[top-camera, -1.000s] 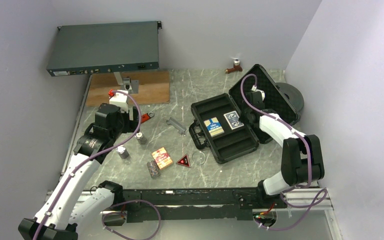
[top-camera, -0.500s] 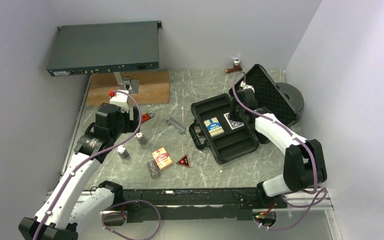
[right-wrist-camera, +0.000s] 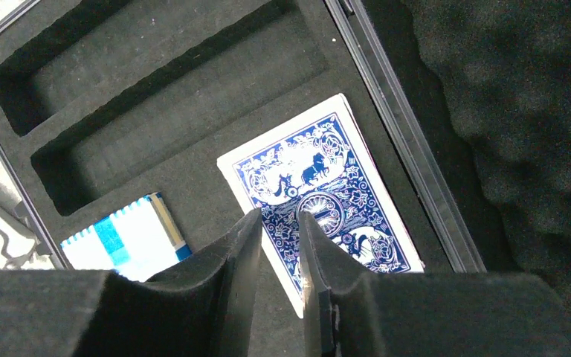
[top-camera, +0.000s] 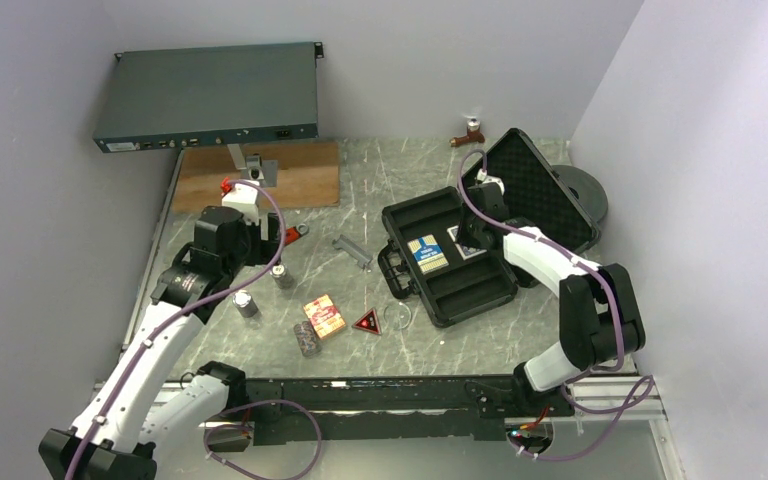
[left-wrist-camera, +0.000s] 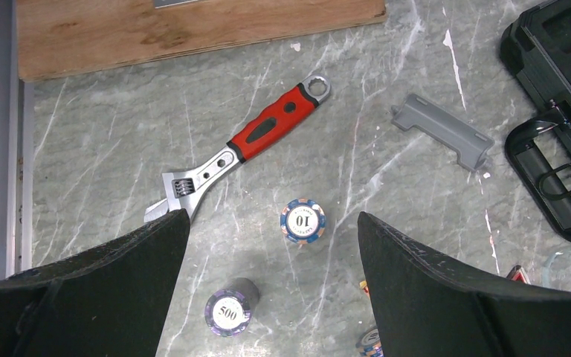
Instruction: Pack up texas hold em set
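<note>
While the left gripper (left-wrist-camera: pixel 271 245) hangs spread wide over the counter (left-wrist-camera: pixel 104 149), the 10 chip stack (left-wrist-camera: pixel 302 221) stands upright just ahead, between its fingers, and the 500 stack (left-wrist-camera: pixel 230 312) nearer left. Farther right, the right gripper (right-wrist-camera: pixel 279 223), nearly pinched together, hovers over the blue card deck (right-wrist-camera: pixel 320 197) lying flat in the case (right-wrist-camera: pixel 156 97), its long axis diagonal.

Below the left gripper (left-wrist-camera: pixel 271 245), a chip stack (left-wrist-camera: pixel 370 343) is cut off by the frame edge; its value cannot be read.
</note>
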`<control>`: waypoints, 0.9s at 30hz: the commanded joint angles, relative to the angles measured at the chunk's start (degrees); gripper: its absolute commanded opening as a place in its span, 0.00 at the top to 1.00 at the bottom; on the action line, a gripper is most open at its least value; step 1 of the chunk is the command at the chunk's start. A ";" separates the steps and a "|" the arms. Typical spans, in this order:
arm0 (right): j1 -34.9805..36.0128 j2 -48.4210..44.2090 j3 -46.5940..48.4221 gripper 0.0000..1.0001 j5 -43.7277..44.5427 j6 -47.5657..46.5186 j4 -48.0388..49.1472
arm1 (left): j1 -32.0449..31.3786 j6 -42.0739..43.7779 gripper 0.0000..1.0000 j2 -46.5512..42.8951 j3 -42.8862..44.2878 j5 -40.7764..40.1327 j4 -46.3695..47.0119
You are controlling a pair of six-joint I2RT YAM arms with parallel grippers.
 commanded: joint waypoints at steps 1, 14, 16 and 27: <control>-0.15 0.79 -2.01 0.72 0.68 -0.48 -1.41 | -0.24 0.24 0.10 0.50 1.24 -0.98 0.77; 1.81 -11.69 6.49 0.48 -0.95 -3.36 -4.07 | -0.24 -1.29 0.09 5.69 2.87 3.13 -1.93; 1.82 -12.36 6.86 0.47 -0.82 -3.78 -4.43 | -0.24 -1.87 0.08 6.88 3.08 5.79 -2.77; 1.79 -16.41 3.19 0.39 -1.49 -4.38 -2.55 | -0.09 -1.55 0.22 21.97 4.58 6.70 -10.46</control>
